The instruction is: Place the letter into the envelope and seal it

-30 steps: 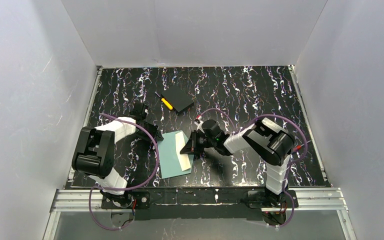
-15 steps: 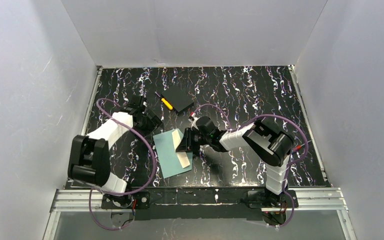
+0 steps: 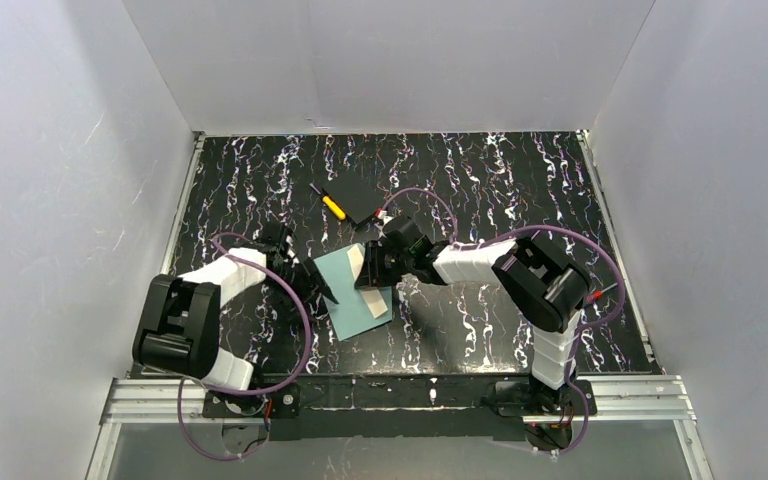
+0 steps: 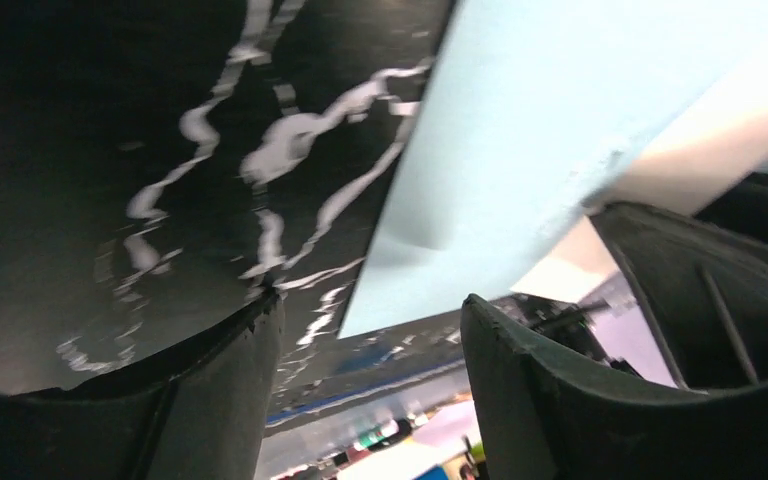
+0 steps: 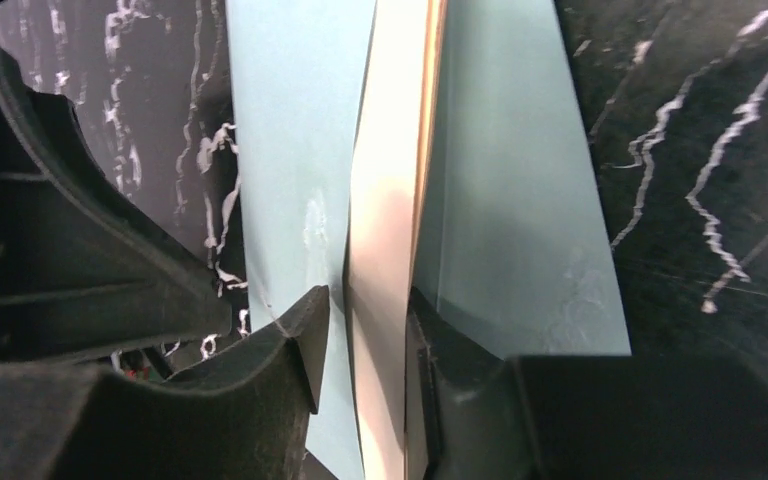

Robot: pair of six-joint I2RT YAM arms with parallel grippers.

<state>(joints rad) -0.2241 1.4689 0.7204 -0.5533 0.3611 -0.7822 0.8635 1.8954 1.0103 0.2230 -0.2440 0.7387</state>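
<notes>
Status: insertion appears largely done, sealing outstanding. The envelope (image 3: 348,287) lies flat on the table (image 3: 520,190), left of centre and toward the near edge, turned slightly out of square with that edge. Of the letter (image 3: 374,304), only a narrow cream strip shows along the right side of the envelope; the rest is covered by teal paper. Whether the strip is seated in the pocket or lies under a fold cannot be determined. The right gripper (image 3: 373,272) stands over this strip with its jaws partly apart; in the right wrist view one finger sits on each side of the strip, and no clamping is evident. The left gripper (image 3: 322,291) is at the left edge of the envelope with its jaws apart, and in the left wrist view the envelope edge lies in the gap between them, not pinched. Judged remaining: push the exposed strip fully in, fold the flap over, press it closed
</notes>
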